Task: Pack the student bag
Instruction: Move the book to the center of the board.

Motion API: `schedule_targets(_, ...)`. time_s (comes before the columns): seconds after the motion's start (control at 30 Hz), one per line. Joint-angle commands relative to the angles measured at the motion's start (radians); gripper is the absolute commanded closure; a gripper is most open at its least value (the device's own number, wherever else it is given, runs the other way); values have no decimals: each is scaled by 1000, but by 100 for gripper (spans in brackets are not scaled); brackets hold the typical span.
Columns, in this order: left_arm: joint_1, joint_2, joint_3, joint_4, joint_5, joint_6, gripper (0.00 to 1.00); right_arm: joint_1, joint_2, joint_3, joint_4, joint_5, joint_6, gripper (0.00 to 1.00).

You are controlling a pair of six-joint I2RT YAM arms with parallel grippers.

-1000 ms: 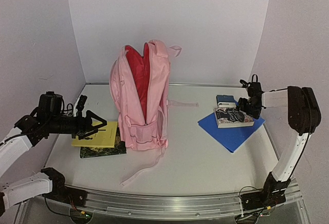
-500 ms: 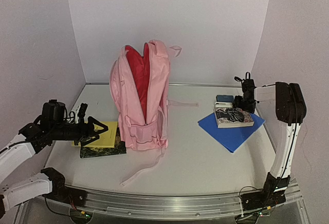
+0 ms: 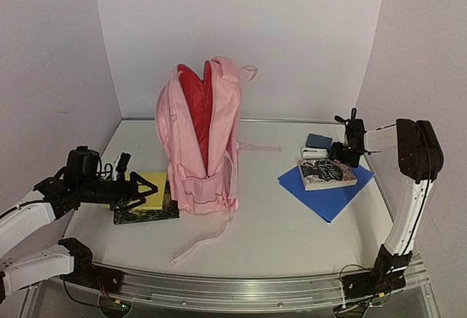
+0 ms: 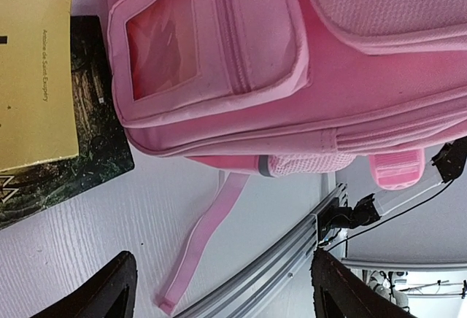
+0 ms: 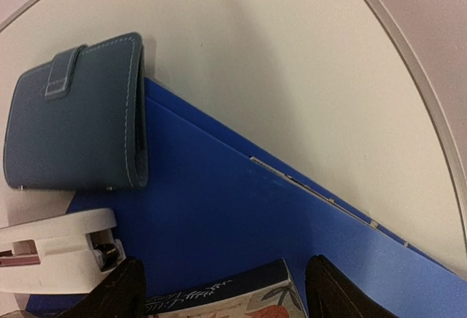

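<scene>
Left of centre on the desk [image 3: 277, 223], the student bag [image 3: 198, 139] stands upright, long axis vertical, its unzipped mouth facing the near edge. The left pincer [image 3: 142, 188], released and empty over a yellow book [image 3: 155, 194], has the bag just to its right and is nearer; the right pincer [image 3: 341, 152], well apart, seems spread around a paperback [image 3: 326, 174], contact unclear.

Lab booth: blank white walls [image 3: 292, 26], aluminium rail [image 3: 241, 286]

White-shelled arms [image 3: 410, 219], black joints [image 3: 423, 154] — left tool [image 3: 149, 189] and right tool [image 3: 339, 154] black too.
</scene>
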Motion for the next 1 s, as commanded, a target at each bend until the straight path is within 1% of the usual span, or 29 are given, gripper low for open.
schedule_targets(0.0,-38,22,-46,83,18,-18,19,91,-74,-119,-67,-60,23,27)
schedule_targets(0.07,-79,41,-64,106,-10,-37,19,136,-102,-150,-66,-45,32,28)
schedule_targets(0.13,-152,69,-90,147,-56,-74,19,178,-136,-190,-66,-42,58,28)
schedule_targets(0.2,-223,95,-129,216,-102,-125,19,223,-173,-219,-64,-55,96,30)
schedule_targets(0.3,-326,134,-174,334,-187,-187,20,290,-234,-241,-68,-73,152,31)
schedule_targets(0.43,-445,210,-154,399,-295,-224,21,354,-265,-271,-69,-107,223,31)
schedule_targets(0.53,-535,284,-142,513,-381,-268,22,409,-277,-303,-68,-118,274,32)
schedule_targets(0.63,-622,392,-110,589,-433,-301,23,474,-311,-342,-48,-119,325,32)
schedule_targets(0.73,-676,487,-78,661,-476,-322,25,537,-344,-379,-16,-121,368,32)
schedule_targets(0.87,-698,576,-79,798,-479,-349,29,610,-364,-409,17,-123,403,32)
schedule_targets(0.97,-706,635,-46,815,-463,-355,31,662,-371,-431,39,-137,440,32)
